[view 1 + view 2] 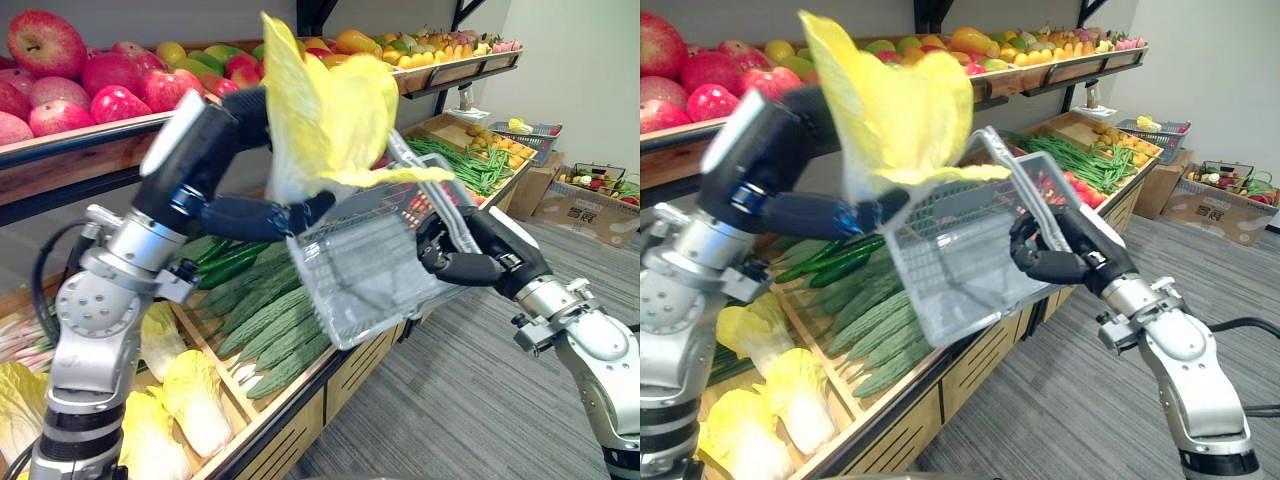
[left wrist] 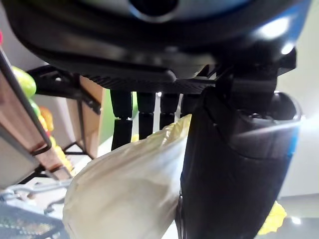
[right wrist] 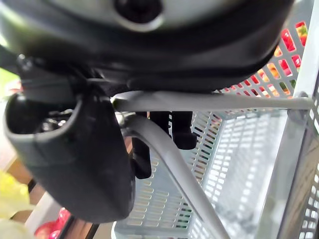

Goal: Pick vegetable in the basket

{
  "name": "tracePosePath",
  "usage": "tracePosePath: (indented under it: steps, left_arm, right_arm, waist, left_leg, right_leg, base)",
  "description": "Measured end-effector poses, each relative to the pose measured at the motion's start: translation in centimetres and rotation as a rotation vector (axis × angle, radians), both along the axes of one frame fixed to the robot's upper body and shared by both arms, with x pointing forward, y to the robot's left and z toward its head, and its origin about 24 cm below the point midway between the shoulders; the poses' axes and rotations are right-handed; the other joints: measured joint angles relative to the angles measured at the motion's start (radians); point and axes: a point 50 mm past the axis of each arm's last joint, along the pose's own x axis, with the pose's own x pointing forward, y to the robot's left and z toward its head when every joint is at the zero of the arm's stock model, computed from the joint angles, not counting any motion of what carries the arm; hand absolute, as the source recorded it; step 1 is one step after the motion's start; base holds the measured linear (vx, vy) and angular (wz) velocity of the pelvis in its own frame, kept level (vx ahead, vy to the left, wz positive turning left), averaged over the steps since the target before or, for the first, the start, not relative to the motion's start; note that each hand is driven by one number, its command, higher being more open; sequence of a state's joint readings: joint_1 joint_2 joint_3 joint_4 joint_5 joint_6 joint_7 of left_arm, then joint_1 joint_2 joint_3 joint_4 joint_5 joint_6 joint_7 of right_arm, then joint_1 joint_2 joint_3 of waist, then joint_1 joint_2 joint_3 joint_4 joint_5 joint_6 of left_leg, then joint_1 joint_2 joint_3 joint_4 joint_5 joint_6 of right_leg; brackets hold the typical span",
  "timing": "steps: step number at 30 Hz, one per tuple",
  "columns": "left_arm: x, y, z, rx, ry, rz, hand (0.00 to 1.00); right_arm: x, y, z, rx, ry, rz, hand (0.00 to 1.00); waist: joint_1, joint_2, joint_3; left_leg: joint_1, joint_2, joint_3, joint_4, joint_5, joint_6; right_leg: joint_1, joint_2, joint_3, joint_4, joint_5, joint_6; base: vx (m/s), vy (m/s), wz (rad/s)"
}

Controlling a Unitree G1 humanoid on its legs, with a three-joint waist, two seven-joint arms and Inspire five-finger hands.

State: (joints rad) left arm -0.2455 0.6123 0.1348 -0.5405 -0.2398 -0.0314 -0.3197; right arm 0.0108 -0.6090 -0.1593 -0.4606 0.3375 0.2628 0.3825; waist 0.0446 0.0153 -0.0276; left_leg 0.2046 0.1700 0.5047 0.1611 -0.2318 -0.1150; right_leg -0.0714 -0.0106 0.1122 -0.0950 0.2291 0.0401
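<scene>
Left eye view: my left hand [image 1: 240,215] is wrapped round the yellow cabbage [image 1: 320,110], just above the basket [image 1: 370,270] rim. My right hand [image 1: 465,250] grips the basket handle [image 1: 425,185]. The basket is tilted, overhanging the shelf [image 1: 290,400] edge, with open floor [image 1: 460,400] beside it.

The pale yellow leafy cabbage [image 1: 320,110] covers part of the rim of the grey perforated plastic basket [image 1: 360,270]. Red apples [image 1: 45,45] run off the view's edge. The contents of the distant wire basket [image 1: 600,170] are too small to name.
</scene>
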Motion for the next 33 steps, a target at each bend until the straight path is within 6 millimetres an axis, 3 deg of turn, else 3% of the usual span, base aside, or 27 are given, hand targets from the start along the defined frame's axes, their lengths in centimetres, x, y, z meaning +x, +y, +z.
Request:
tracePosePath:
  steps: [8, 21, 33]
  left_arm:
    - [1.6, -1.9, -1.4, 0.192, 0.067, 0.031, 0.0]
    - [1.5, -1.6, -3.7, 0.261, 0.196, -0.007, 0.0]
    - [-1.8, -1.7, -3.2, 0.298, -0.074, 0.009, 0.0]
  right_arm:
    - [0.4, 1.6, 0.0, -0.047, 0.007, 0.066, 0.0]
    - [0.4, 1.3, 0.1, -0.089, 0.001, 0.048, 0.0]
    - [0.4, 1.2, -0.1, -0.076, 0.004, 0.037, 0.0]
  waist:
    - [-0.013, 0.002, -0.001]
    - [-0.016, 0.008, 0.003]
    - [-0.015, 0.005, 0.017]
  left_leg:
    - [0.007, 0.005, 0.007, -0.001, 0.001, -0.003]
    - [0.008, 0.009, 0.006, -0.001, 0.002, -0.004]
    - [0.005, 0.015, -0.01, -0.002, 0.002, -0.004]
  right_leg:
    - [-0.003, 0.008, 0.008, 0.0, 0.008, 0.004]
    - [-0.004, 0.012, 0.005, 0.0, 0.001, -0.005]
    - [0.001, 0.013, -0.017, 0.0, -0.01, -0.006]
  base:
    - [0.01, 0.004, -0.03]
    - [0.0, 0.0, 0.0]
    - [0.0, 0.002, 0.04]
